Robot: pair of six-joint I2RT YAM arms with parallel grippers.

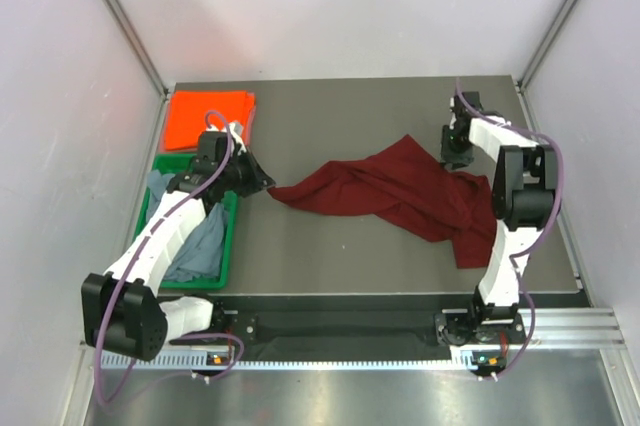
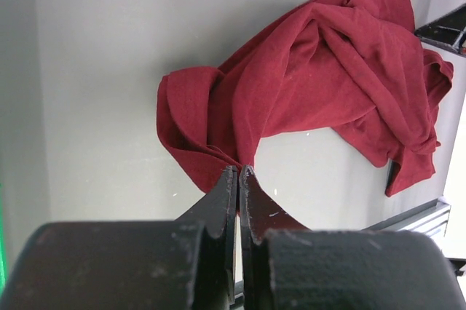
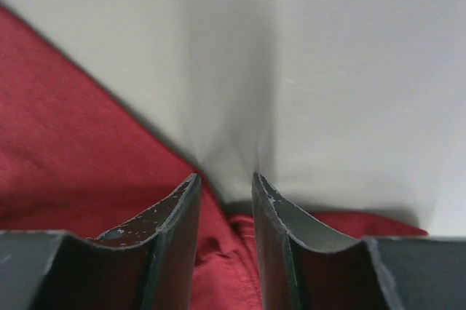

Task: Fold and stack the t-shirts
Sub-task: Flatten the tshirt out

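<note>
Spreading step, by my read: the maroon shirt [image 1: 400,191] lies crumpled mid-tabletop [image 1: 340,266], strung out between the two arms. One end points at the left arm and the bulk sits by the right arm. Probably each arm takes an end so the cloth can be pulled flat before folding.

Left tool [image 2: 239,170]: closed, with a corner of the maroon shirt pinched at the tips. From there the cloth fans out into bunched folds, nothing flat yet.

Right tool [image 3: 226,177]: jaws part-open, with bare tabletop showing between the tips. It's low at the far right edge of the shirt. Red cloth lies to its left and down between the finger bases. I see no clamp on it; looks like it's lining up a grab on that edge.

Other shirts:
- Orange shirt [image 1: 208,118]: folded flat at the far-left corner of the tabletop, likely the start of the stack.
- Grey shirt [image 1: 200,246]: loose in the tray [image 1: 231,236] under the left arm, unfolded.

Risk: the left pinch is only a small bite of the corner, so a hard pull could slip it.
</note>
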